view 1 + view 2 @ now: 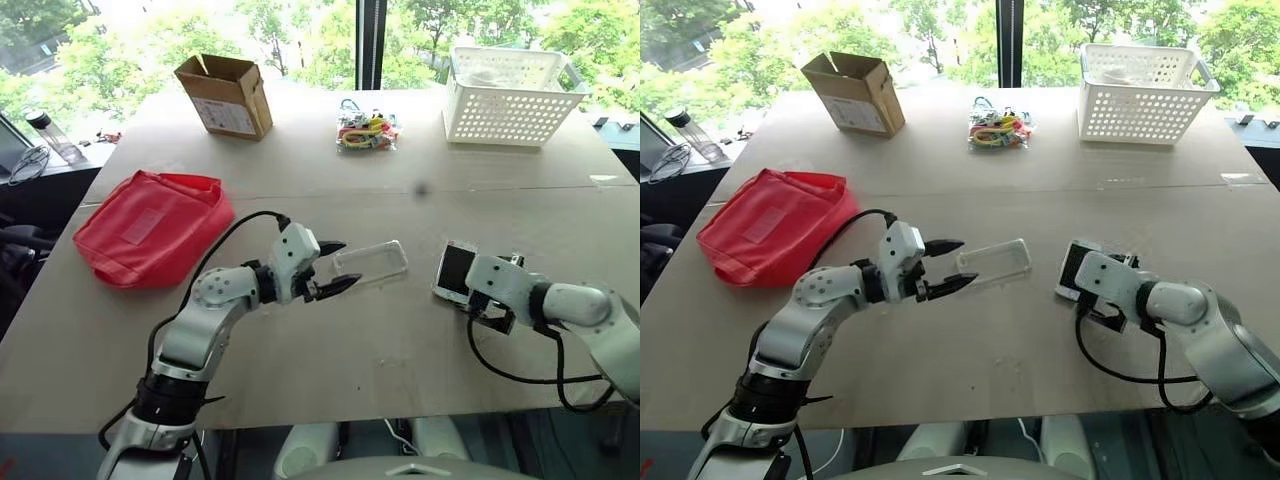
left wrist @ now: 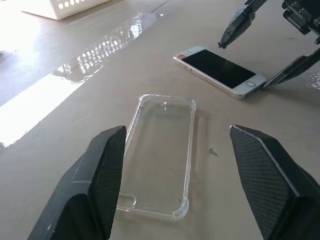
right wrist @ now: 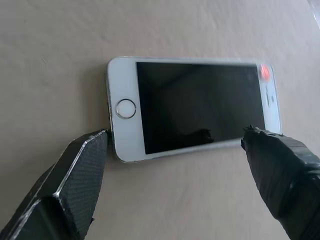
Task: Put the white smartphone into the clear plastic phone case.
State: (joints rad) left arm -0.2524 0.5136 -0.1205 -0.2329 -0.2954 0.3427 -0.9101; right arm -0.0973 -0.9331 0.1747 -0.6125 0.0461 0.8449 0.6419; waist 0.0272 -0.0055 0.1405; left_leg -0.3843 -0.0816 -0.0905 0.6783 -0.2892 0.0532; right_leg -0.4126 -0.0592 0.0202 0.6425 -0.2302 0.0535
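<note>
While both jaws gape, white smartphone (image 3: 192,107) lies flat, clear plastic phone case (image 2: 160,152) apparently apart.

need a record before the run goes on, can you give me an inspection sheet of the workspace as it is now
surface: tan table, clear case between the arms
job's things: clear case lies flat and empty; white phone lies screen up beside it, apart from it
clutter: red bag, cardboard box, white basket, bundle of coloured bits, all at the far or left side
grippers: left gripper open, fingers either side of the case's near end; right gripper open, fingers straddling the phone, neither holding
cables: black cable on the left arm, another looping under the right arm
surroundings: window with trees behind the table
</note>
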